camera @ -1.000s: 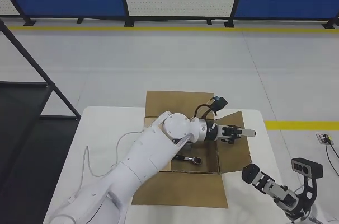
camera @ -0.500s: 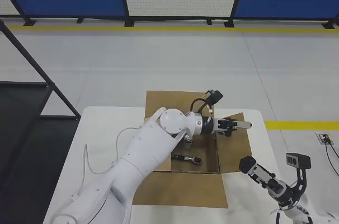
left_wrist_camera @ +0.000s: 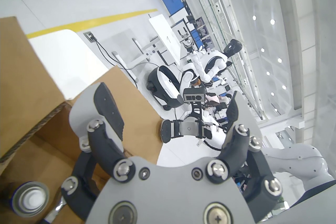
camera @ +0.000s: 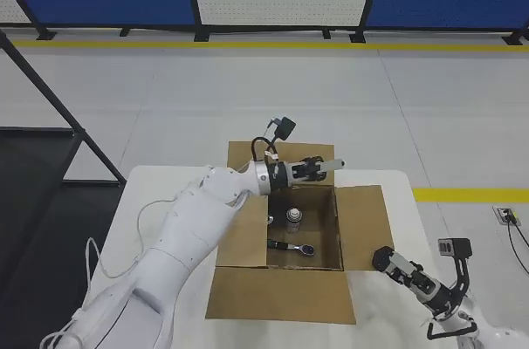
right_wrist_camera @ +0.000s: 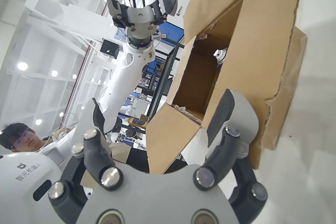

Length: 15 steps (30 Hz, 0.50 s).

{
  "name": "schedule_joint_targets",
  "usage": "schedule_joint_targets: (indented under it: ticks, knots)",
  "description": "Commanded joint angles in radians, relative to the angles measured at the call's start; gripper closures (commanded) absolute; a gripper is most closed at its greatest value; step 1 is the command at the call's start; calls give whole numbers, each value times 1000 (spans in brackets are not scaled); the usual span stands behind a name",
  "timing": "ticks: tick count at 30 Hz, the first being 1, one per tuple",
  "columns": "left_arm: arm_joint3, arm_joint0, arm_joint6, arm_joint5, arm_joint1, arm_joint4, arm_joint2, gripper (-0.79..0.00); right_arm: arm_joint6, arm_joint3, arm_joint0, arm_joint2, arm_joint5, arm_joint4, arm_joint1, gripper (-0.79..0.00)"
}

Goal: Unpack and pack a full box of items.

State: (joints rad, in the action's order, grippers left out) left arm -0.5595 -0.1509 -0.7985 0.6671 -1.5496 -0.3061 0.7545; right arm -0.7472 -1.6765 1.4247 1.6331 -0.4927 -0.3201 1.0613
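Both open, empty: left gripper (camera: 324,166) at the box's (camera: 365,222) twelve o'clock, right gripper (camera: 385,259) at four. Inside lie can (camera: 292,216) and wrench (camera: 292,248).

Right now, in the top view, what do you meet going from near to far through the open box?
Near flap → ratchet wrench → spray can → left gripper.

The box (camera: 247,237) sits on the table (camera: 160,218) with the can (camera: 293,216) upright inside it and the wrench (camera: 292,248) lying just in front of the can. The left gripper (camera: 333,164) hangs over the box's far edge. The right gripper (camera: 382,259) is just beside the box's near right corner.
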Motion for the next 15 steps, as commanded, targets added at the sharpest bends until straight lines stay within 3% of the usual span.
schedule_joint_targets:
  ticks: [1, 4, 6, 8, 9, 15]
  knots:
    - [-105, -65, 60, -18, 55, 78, 63, -785, -6, 13, -9, -7, 7, 3, 0, -785]
    - [-337, -211, 121, -79, 129, 168, 181, -785, -5, 26, -19, -13, 23, 18, -1, -785]
    - [-641, -404, 151, -191, 191, 266, 310, -785, 9, 31, -27, -18, 31, 21, 0, -785]
    - [-911, -581, 148, -308, 231, 338, 421, -785, 41, 24, -29, -26, 51, 4, 3, -785]
    - [-990, -635, 140, -341, 241, 353, 451, -785, 41, 24, -29, -26, 51, 4, 3, -785]
    - [-990, -635, 140, -341, 241, 353, 451, -785, 41, 24, -29, -26, 51, 4, 3, -785]
